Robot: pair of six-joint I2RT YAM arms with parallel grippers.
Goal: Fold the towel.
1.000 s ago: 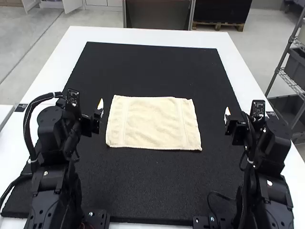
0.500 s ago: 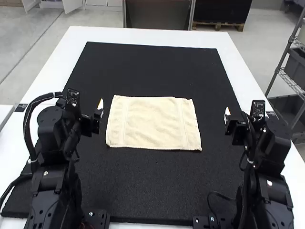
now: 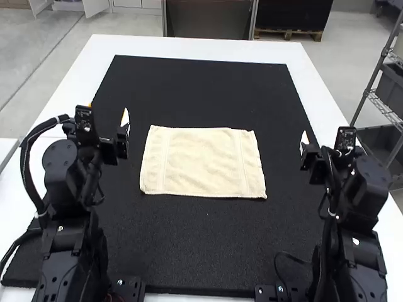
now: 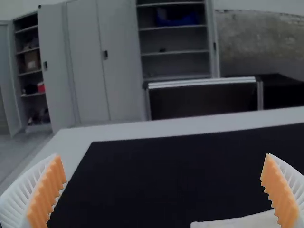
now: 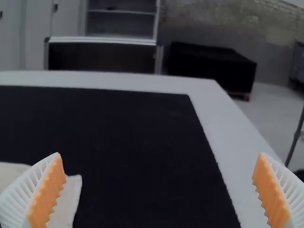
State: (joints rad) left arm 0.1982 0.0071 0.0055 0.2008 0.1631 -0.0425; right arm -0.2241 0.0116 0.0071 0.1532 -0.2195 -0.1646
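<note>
The cream towel (image 3: pixel 201 162) lies spread flat as a rectangle on the black mat, untouched. My left gripper (image 3: pixel 108 114) is raised just beyond the towel's left side in the high view. In its wrist view the left gripper (image 4: pixel 164 190) is open, with white ribbed fingers wide apart and part of the towel (image 4: pixel 242 221) near one finger. Off the towel's right side, and separate from it, is my right gripper (image 3: pixel 305 146). The right wrist view has the right gripper (image 5: pixel 159 190) open and empty, with a corner of the towel (image 5: pixel 66 202) beside one finger.
A black mat (image 3: pixel 201 88) covers much of the white table (image 3: pixel 151 45). Bare mat surrounds the towel on all sides. The two arms stand at the left and right of the table's near part.
The left arm has shifted slightly left and its gripper has risen a little. The right gripper has moved slightly right, a smaller shift. The towel lies as before.
</note>
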